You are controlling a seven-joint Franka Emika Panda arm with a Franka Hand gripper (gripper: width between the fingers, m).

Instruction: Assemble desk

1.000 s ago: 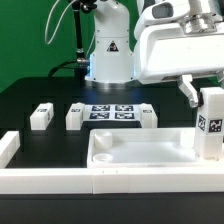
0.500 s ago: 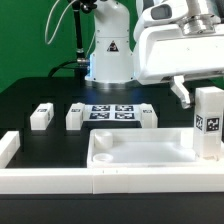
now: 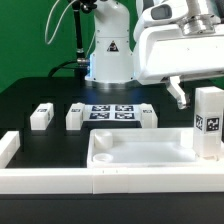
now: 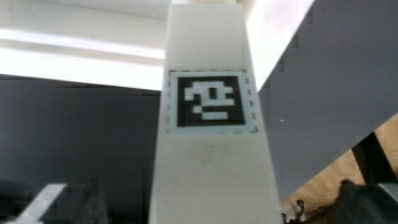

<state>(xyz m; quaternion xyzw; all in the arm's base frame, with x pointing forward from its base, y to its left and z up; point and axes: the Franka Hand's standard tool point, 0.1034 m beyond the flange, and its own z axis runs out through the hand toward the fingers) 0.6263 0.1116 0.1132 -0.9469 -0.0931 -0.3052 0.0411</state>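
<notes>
Jaws are spreading off the upright leg (image 3: 209,120): compared with a second ago, the one finger (image 3: 179,97) showing in the exterior view is sitting further from the leg, with a clear gap between them. So the jaws are standing open and gripping nothing. The leg itself is hardly shifting.

That leg is standing on end at the panel's (image 3: 140,157) corner on the exterior view's right, its tag (image 4: 212,100) facing the wrist camera and filling only a small part of that view. Whether it is seated fully in its socket, I cannot tell; the joint is hidden.

The panel is lying flat on the dark surface (image 3: 40,95), open side up, just behind the white wall (image 3: 60,185) at the front.

Three loose legs are lying further back, well apart from the panel: two (image 3: 40,117) (image 3: 75,118) on the exterior view's left of the marker board (image 3: 112,112), one (image 3: 147,117) just on its right.

Progress, judging by this: one leg of four is going in or just placed, three are waiting untouched. Roughly a quarter through, and less if this leg is needing more turns.
</notes>
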